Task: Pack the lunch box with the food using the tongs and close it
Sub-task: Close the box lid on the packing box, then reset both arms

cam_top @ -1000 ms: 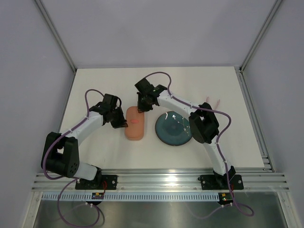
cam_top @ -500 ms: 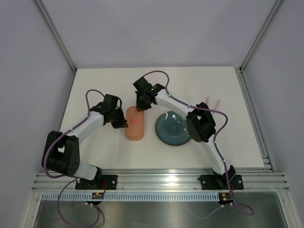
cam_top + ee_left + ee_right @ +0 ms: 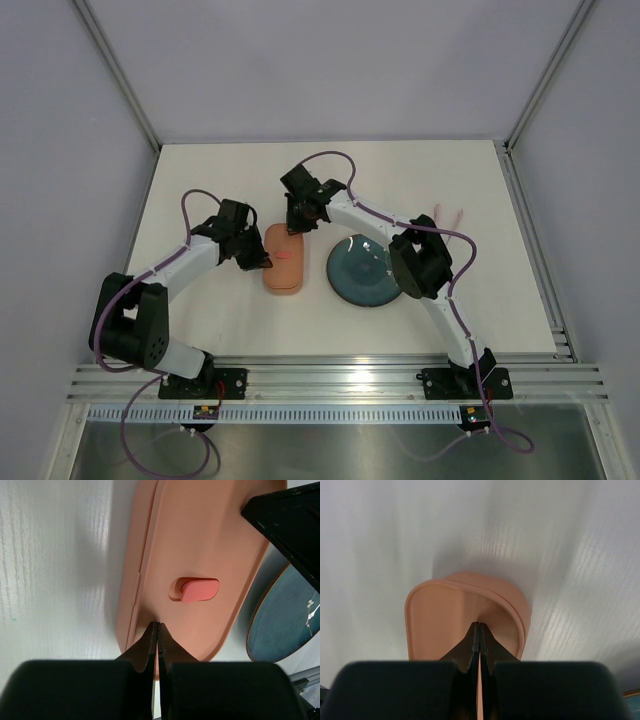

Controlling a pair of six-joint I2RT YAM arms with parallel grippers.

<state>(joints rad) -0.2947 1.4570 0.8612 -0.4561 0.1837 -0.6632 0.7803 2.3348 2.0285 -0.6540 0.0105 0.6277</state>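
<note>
The salmon-pink lunch box (image 3: 284,264) lies on the table with its lid on, the red mark (image 3: 199,589) facing up. My left gripper (image 3: 263,262) is shut, its tips (image 3: 157,625) resting on the lid near the box's left edge. My right gripper (image 3: 296,229) is also shut, with its tips (image 3: 480,626) on the lid at the far end of the lunch box (image 3: 440,625). There the base's rim shows just past the lid. The pale tongs (image 3: 447,215) lie on the table to the right of the plate. The food is hidden.
A round teal plate (image 3: 364,271) sits just right of the box and under the right arm's forearm. The plate (image 3: 285,625) also shows in the left wrist view. Metal frame posts and grey walls border the table on three sides.
The right wrist has shifted slightly left and back over the box's far end. The left arm and the box have stayed put.
</note>
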